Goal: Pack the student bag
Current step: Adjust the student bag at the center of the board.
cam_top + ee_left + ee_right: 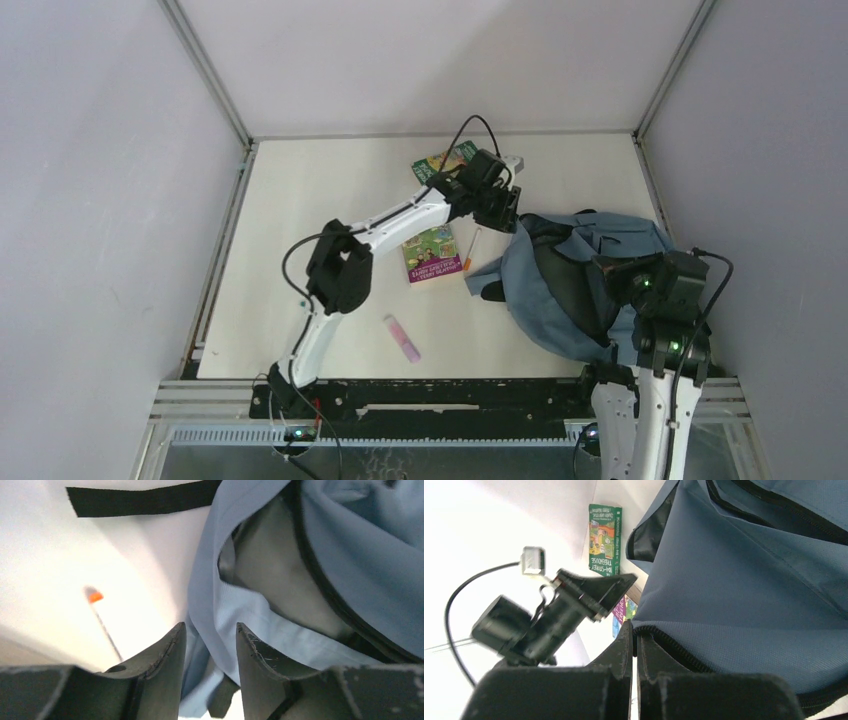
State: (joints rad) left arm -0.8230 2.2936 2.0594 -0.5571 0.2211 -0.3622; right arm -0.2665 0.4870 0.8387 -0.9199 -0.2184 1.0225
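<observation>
On white table (300, 200) (grey walls (100, 150)), left pincer (210, 630) gapes; right pincer (635, 632) pinches student bag (522, 275).

The table (300, 200) is flat and creamy white. Three plain, pale grey walls stand around it: the left wall (90, 200), the back wall (430, 60) and the right wall (770, 130). Thin silver posts (205, 70) run up the two back corners. A silver rail (200, 398) lies along the near edge. The light is soft and even, and the shadows are faint.
</observation>
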